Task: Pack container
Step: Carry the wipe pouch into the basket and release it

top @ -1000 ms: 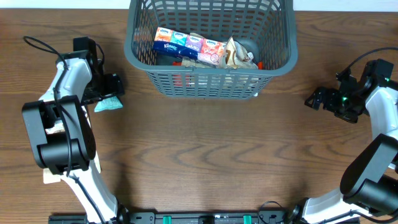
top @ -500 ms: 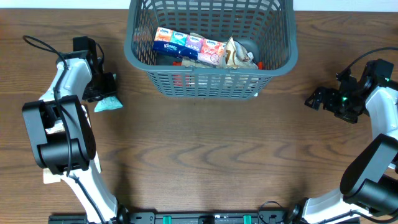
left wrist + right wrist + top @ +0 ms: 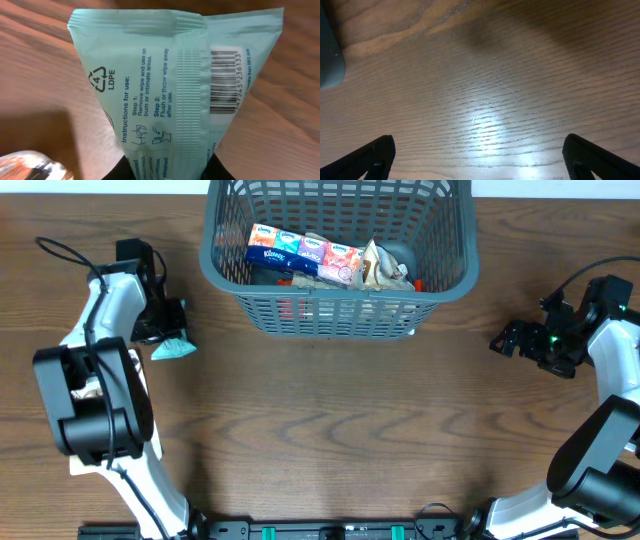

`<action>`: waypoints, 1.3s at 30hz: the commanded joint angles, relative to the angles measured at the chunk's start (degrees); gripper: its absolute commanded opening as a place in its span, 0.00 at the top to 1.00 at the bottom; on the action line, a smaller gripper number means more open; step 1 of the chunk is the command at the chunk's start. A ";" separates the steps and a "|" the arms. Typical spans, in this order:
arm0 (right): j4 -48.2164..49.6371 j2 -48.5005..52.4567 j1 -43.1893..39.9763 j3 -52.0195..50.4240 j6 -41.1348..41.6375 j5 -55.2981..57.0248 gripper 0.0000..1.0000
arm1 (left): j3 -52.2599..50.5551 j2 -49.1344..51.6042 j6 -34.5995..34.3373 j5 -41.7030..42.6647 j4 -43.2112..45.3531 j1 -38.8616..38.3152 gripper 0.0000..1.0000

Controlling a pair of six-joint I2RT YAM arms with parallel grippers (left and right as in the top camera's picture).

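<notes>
The container (image 3: pixel 335 293), a dark grey slatted basket, stands at the back middle with a row of tissue packs (image 3: pixel 303 252) and a snack pack (image 3: pixel 385 268) inside. Left of it a teal wipe packet (image 3: pixel 173 349) is just lifting off the wood in my left gripper. In the left wrist view the wipe packet (image 3: pixel 170 85) fills the frame, printed side up. My left gripper (image 3: pixel 168 328) is over its end, and the left gripper (image 3: pixel 170 169) has its black fingers pressed against both sides of the packet. My right gripper (image 3: pixel 505 340) rests open at the far right; in its own view the right gripper (image 3: pixel 480 155) has only bare wood between its fingers.
A crinkled shiny wrapper (image 3: pixel 27 167) lies beside the packet, and in the overhead view this pale wrapper (image 3: pixel 88 388) sits by the left arm. A dark grey rounded edge (image 3: pixel 329 60) shows at the upper left of the right wrist view.
My left gripper's jaws have closed in onto the end of the teal wipe packet. The packet has shifted slightly. The right arm has not moved.
</notes>
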 commanded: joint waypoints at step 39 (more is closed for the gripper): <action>0.50 -0.02 0.37 -0.37 -0.02 -1.60 0.01 | 5.90 -22.91 44.65 -0.04 31.76 -34.14 0.94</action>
